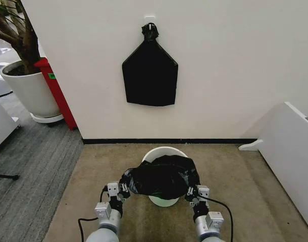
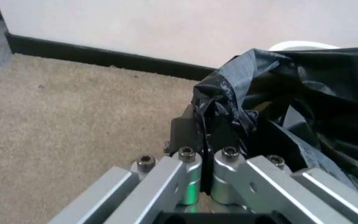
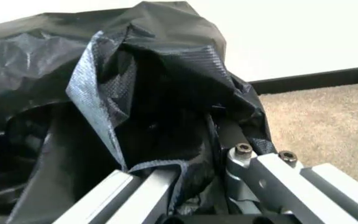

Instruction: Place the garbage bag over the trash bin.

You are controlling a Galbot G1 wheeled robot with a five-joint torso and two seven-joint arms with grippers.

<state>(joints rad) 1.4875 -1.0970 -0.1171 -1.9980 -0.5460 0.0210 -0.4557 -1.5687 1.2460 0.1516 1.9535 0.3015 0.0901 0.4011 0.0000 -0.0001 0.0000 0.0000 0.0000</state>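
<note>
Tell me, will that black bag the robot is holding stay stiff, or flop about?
Probably floppy: the garbage bag sags in crumpled folds between the left gripper and right gripper. Its glossy, thin film looks light and perhaps slippery. It drapes over the trash bin, so it likely shifts easily.

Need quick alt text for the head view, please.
Both grippers, left and right, hold the rumpled black bag stretched over the white bin on tan carpet by a wall. A flat black bag bundle hangs on the wall above.
</note>
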